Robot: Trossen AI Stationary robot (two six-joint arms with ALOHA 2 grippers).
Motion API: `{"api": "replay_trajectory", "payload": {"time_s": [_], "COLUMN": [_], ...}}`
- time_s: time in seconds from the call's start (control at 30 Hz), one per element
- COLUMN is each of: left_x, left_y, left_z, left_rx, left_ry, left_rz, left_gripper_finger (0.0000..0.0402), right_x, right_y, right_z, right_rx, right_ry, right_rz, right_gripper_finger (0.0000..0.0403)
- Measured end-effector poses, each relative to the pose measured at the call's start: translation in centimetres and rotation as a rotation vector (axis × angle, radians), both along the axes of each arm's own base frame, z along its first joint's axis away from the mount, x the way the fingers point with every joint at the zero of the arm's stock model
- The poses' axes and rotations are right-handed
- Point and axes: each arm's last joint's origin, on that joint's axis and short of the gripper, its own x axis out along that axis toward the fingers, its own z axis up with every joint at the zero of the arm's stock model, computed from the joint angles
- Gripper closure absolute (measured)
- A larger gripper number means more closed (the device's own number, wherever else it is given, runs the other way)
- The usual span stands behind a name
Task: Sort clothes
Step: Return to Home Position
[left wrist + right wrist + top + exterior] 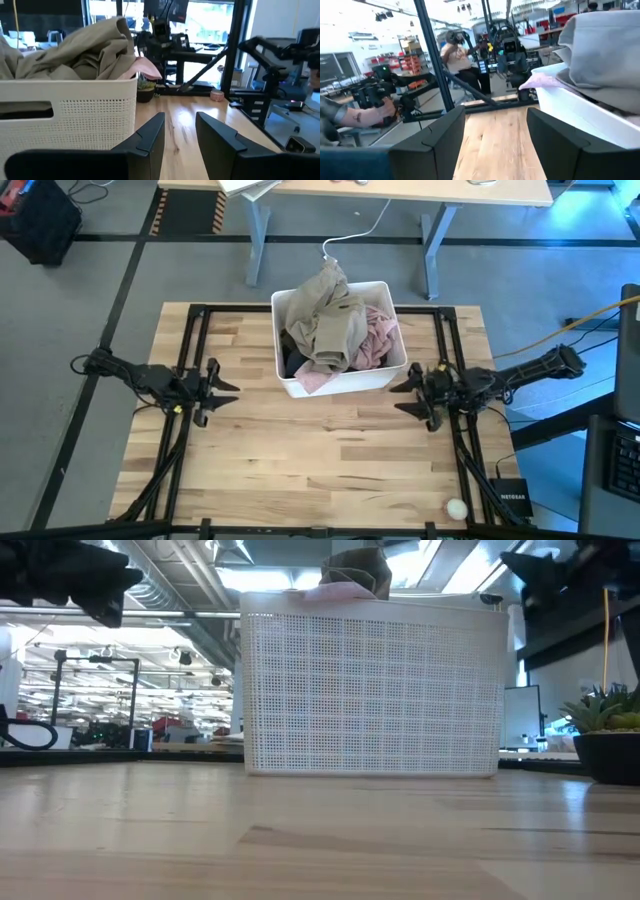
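The clothes lie heaped in a white perforated bin (385, 375) at the table's far middle. A khaki-beige garment (330, 315) is on top and rises above the rim, a pale pink one (378, 335) lies at the right, and a dark one (292, 360) shows at the left. My left gripper (225, 385) hovers open to the left of the bin and points at it; it also shows in the left wrist view (180, 120). My right gripper (405, 392) hovers open to the right of the bin and points at it; it also shows in the right wrist view (496, 112). Nothing is between the fingers of either.
A small white ball (456, 507) and a black box (510, 498) lie near the table's near right corner. A potted plant (605, 735) stands beyond the right side. A person (457, 52) sits in the room behind. Bare wood (320, 460) spreads in front of the bin.
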Motion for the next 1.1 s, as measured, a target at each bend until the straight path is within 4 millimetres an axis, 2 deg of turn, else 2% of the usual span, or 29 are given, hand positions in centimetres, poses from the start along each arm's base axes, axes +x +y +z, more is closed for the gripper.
{"api": "replay_trajectory", "payload": {"time_s": [0.17,0.3,0.43,0.57,0.77,0.87,0.93,1.1], "left_x": [-0.1,-0.1,-0.1,0.1,0.5,0.6,0.6,1.0], "left_y": [0.1,0.3,0.5,0.0,0.1,-0.1,0.0,1.5], "left_z": [0.1,0.1,-0.1,-0.9,-2.5,-2.3,-2.1,-2.8], "left_rx": [-0.007,0.004,-0.018,0.017,-0.011,0.022,0.032,-0.010], "left_ry": [-0.011,-0.007,0.008,0.019,-0.003,-0.069,-0.089,-0.033], "left_rz": [0.020,0.099,0.143,0.029,0.005,-0.196,-0.256,-0.065], "left_gripper_finger": [0.0298,0.0298,0.0298,0.0298,0.0298,0.0298,0.0298,0.0298], "right_x": [-1.1,-1.5,-1.9,-2.0,-2.0,-2.0,-2.1,-2.1], "right_y": [-0.4,-0.5,-0.6,-0.7,-0.7,-0.7,-0.7,-0.8], "right_z": [-2.1,-3.5,-4.1,-3.9,-4.5,-5.0,-5.3,-5.7], "right_rx": [-0.016,-0.035,-0.049,-0.043,-0.059,-0.073,-0.063,-0.075], "right_ry": [0.003,0.027,0.062,0.042,0.104,0.151,0.184,0.227], "right_rz": [-0.015,-0.019,-0.022,-0.027,-0.025,-0.025,-0.024,-0.052], "right_gripper_finger": [0.0172,0.0172,0.0172,0.0172,0.0172,0.0172,0.0172,0.0172]}}
